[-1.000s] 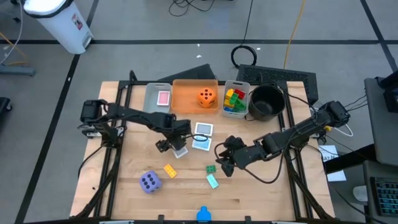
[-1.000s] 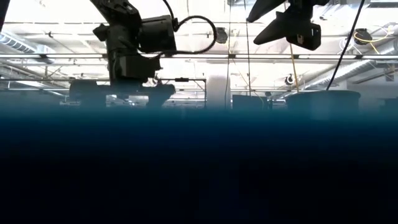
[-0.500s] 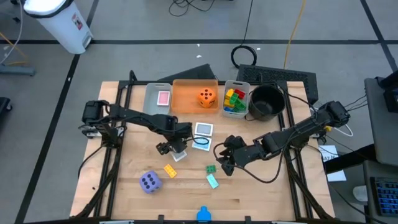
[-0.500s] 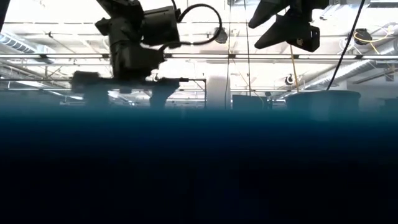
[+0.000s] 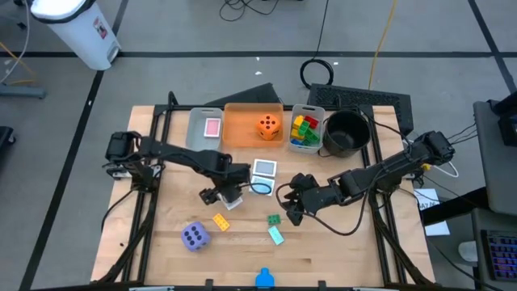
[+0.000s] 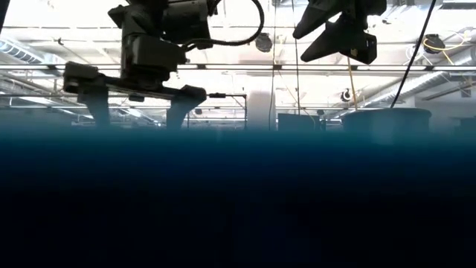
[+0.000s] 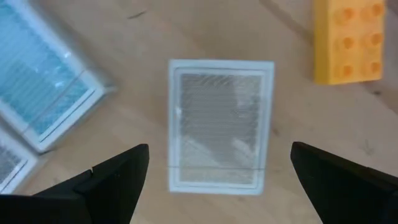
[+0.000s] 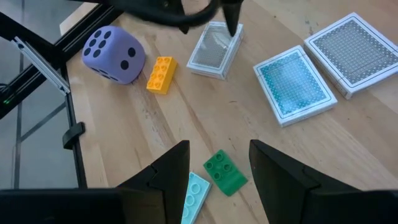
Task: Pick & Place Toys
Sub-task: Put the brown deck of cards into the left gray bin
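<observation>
A grey-backed picture card [image 7: 221,127] lies flat on the wooden table. My left gripper [image 7: 219,149] hangs just above it, pointing down, open wide, one finger off each long side and touching nothing; the high view shows this gripper [image 5: 220,194] left of centre. My right gripper [image 5: 288,212] hovers open, high above a green brick [image 8: 225,171] and a pale teal brick [image 8: 196,193]. Also on the table lie a yellow brick [image 5: 220,221], a purple die [image 5: 194,236], a teal card [image 8: 295,84] and another grey card [image 8: 354,53].
Along the far edge stand a grey bin [image 5: 196,139] holding a red card, an orange bin [image 5: 242,129] with an orange die [image 5: 269,125], a small grey bin [image 5: 317,111] of bricks, and a black bowl [image 5: 346,145]. A blue object [image 5: 263,279] sits at the near edge.
My left gripper has risen a little above the grey card and tipped slightly, staying open. The card has stayed where it was.
</observation>
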